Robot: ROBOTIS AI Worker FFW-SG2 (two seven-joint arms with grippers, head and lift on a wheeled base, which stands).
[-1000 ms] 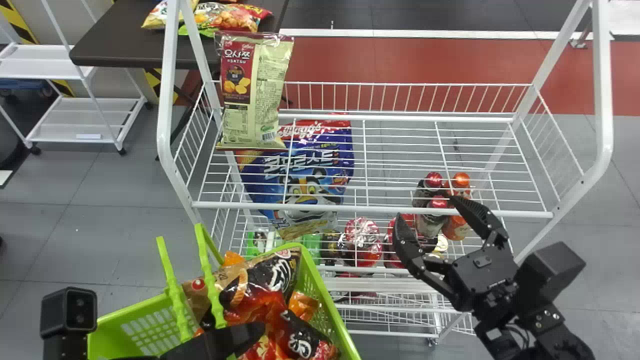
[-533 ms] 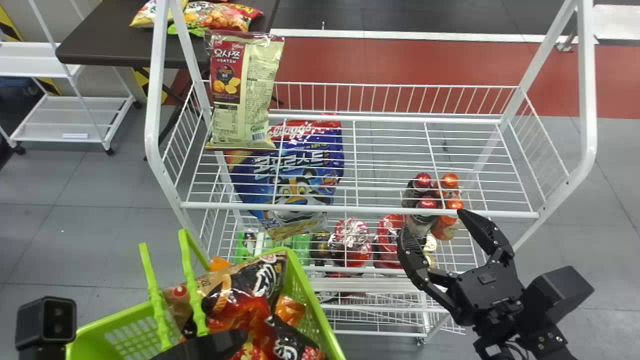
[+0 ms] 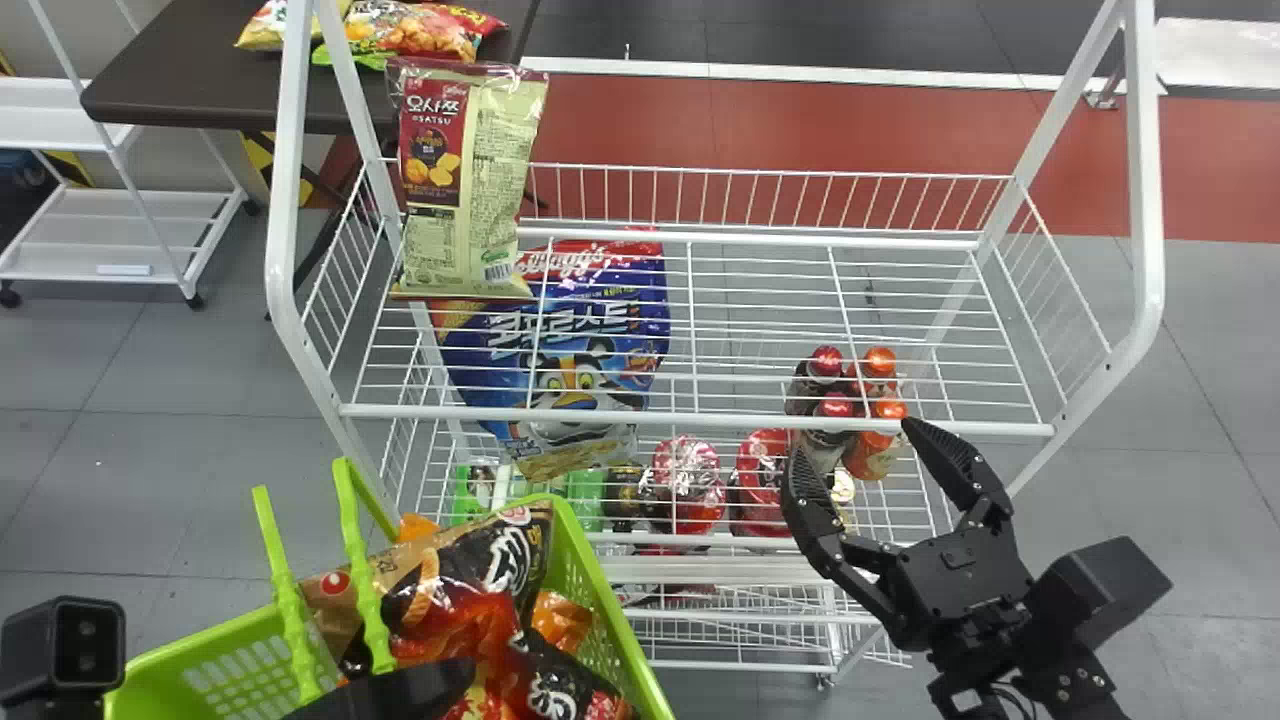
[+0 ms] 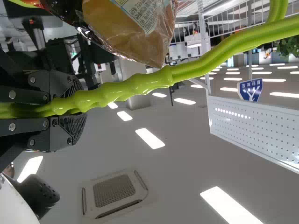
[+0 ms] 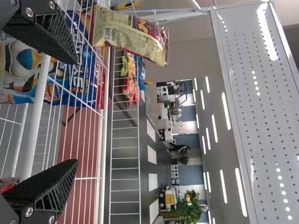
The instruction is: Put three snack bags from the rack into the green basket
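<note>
- My right tool [image 3: 849,440] was wide apart.
- A rail [image 3: 700,420] ran between it and the snack bag [image 3: 465,180] on the top shelf [image 3: 760,330].
- My left tool [image 3: 400,692] held the basket handles [image 3: 365,600].
- Below sat a cereal bag [image 3: 500,345].

White wire rack [image 3: 700,418]: snack bag [image 3: 500,180] on upper shelf [image 3: 760,239]; cereal bag [image 3: 570,372], bottles [image 3: 826,362] below.

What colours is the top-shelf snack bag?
The snack bag is dark red and pale yellow, clearest in the head view.
</note>
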